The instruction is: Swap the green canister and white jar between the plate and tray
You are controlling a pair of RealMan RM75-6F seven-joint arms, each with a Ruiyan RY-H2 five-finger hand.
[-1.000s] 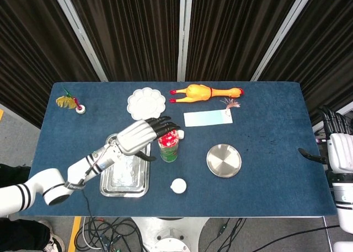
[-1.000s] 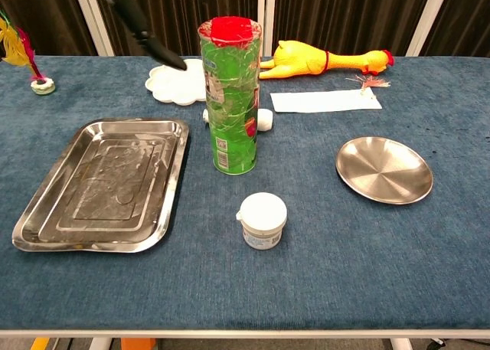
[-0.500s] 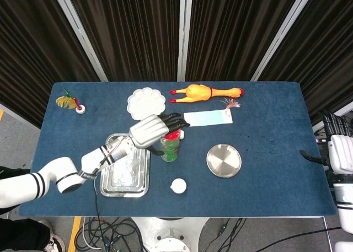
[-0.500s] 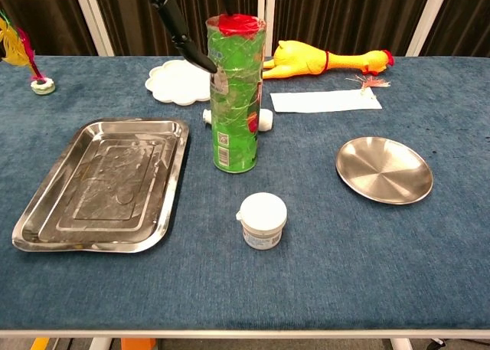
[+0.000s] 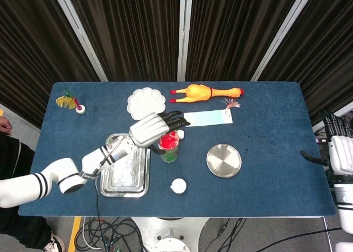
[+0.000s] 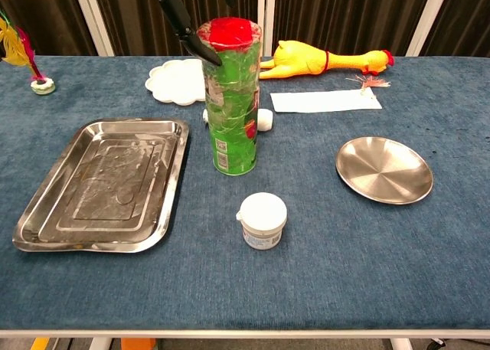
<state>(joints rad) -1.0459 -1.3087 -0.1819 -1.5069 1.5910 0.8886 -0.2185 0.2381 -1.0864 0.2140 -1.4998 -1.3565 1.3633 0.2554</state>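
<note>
Your left hand [image 5: 153,128] is turned sideways at the top of the green canister [image 6: 231,97], thumb and fingers on either side of it; your right hand [image 5: 337,147] idles open.

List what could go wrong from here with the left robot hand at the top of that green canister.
1. The green canister is tall and narrow; the left robot hand is only at its red lid, so a sideways nudge could topple it.
2. If it falls forward, it could hit the white jar close in front.
3. The tray rim lies just beside it and could catch its base.
</note>
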